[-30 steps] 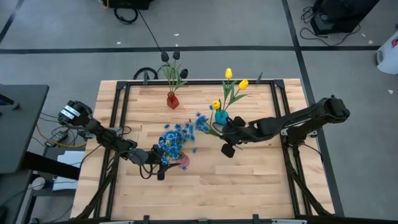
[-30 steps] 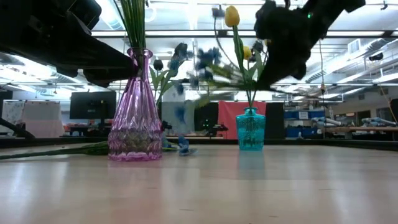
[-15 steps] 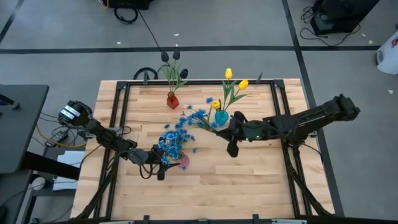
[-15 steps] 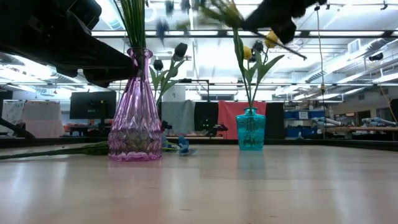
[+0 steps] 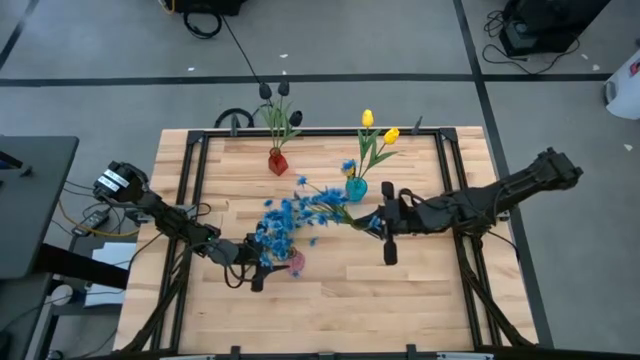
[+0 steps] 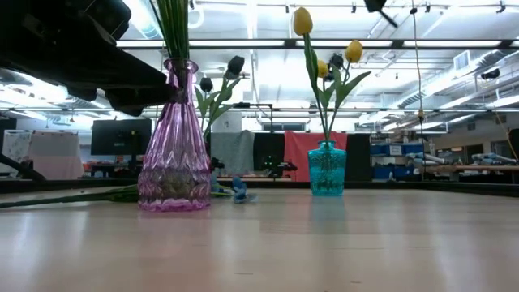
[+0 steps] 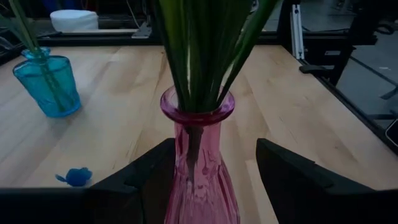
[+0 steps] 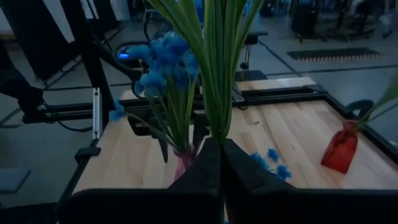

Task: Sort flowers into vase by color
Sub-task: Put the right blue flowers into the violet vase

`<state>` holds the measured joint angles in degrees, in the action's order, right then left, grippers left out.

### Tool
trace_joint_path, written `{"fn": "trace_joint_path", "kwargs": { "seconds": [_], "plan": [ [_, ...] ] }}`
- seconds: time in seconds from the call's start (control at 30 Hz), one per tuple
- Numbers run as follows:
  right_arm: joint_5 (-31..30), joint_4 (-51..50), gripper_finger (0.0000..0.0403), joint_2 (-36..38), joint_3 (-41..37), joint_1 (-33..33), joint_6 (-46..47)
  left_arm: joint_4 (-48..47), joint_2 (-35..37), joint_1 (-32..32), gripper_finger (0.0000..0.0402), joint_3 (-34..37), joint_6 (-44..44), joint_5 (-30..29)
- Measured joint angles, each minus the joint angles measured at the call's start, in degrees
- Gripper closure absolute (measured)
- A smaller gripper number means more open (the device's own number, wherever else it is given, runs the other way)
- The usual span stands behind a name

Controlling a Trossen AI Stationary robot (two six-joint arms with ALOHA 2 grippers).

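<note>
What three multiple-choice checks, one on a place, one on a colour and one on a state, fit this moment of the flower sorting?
1. Where is the left tool?
A. at the pink vase
B. over the red vase
C. off the table

2. What colour are the tulips in the teal vase?
A. blue
B. yellow
C. dark

3. What is the right tool doing?
A. open and idle
B. shut on green stems
C. pressing the table

Answers:
1 A: the left wrist view shows its fingers on either side of the pink vase.
2 B: the low view shows yellow tulips above it.
3 B: the right wrist view shows closed fingers with stems rising from between them.
</note>
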<state>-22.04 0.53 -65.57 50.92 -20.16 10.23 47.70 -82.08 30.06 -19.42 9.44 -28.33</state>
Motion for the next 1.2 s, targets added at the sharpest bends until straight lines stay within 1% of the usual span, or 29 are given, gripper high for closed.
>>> {"fn": "trace_joint_path", "kwargs": {
  "seconds": [0.1, 0.2, 0.33, 0.4, 0.43, 0.53, 0.63, 0.77, 0.9, 1.0, 1.1, 1.2],
  "plan": [
    [-2.0, -0.1, 0.0394, 1.5, -0.3, -1.7, -1.4, -0.6, 0.0, 0.0, 0.0172, 0.0, 0.2, 0.1],
    [-2.6, 0.0, 0.0393, 2.9, -1.7, -3.2, -3.2, -1.8, 0.0, 0.0, 0.0172, 0.0, 0.6, 0.6],
    [-4.8, 2.1, 0.0393, 4.4, -5.6, -3.9, -2.9, -2.9, 0.0, 0.0, 0.0172, 0.0, 0.6, 0.6],
    [-5.2, 5.8, 0.0393, 4.7, -8.6, -3.5, -2.4, -2.5, 0.0, 0.0, 0.0172, 0.0, 0.4, 0.6],
    [-4.6, 7.8, 0.0393, 4.8, -10.2, -3.1, -2.4, -2.4, 0.0, 0.0, 0.0172, 0.0, 0.4, 0.5],
    [-0.2, 15.5, 0.0393, 4.7, -15.4, -1.6, -1.8, -1.0, 0.0, 0.0, 0.0172, 0.0, 0.3, -0.6],
    [3.7, 24.6, 0.0393, 3.8, -20.0, -0.2, -0.5, 0.1, 0.0, 0.0, 0.0164, 0.0, 0.3, -0.8],
    [6.6, 35.5, 0.0393, -0.1, -23.8, 0.8, 0.3, 0.4, 0.0, -0.1, 0.0142, 0.0, 0.2, -0.9],
    [7.5, 45.9, 0.0393, -6.3, -24.3, 1.2, -2.1, 0.7, 0.0, -0.9, 0.0128, 0.0, 0.2, -0.3],
    [9.0, 54.8, 0.0393, -11.5, -23.8, 1.5, -5.0, 0.8, 0.0, -1.6, 0.0132, 0.0, 0.2, -0.2],
    [10.0, 63.0, 0.0393, -16.7, -22.5, 1.9, -7.6, 0.9, 0.0, -2.2, 0.0145, 0.0, 0.3, 0.0],
    [10.4, 67.3, 0.0393, -21.2, -20.5, 2.4, -9.9, 1.3, 0.0, -2.3, 0.0159, 0.0, 0.2, 0.5]
  ]
}}
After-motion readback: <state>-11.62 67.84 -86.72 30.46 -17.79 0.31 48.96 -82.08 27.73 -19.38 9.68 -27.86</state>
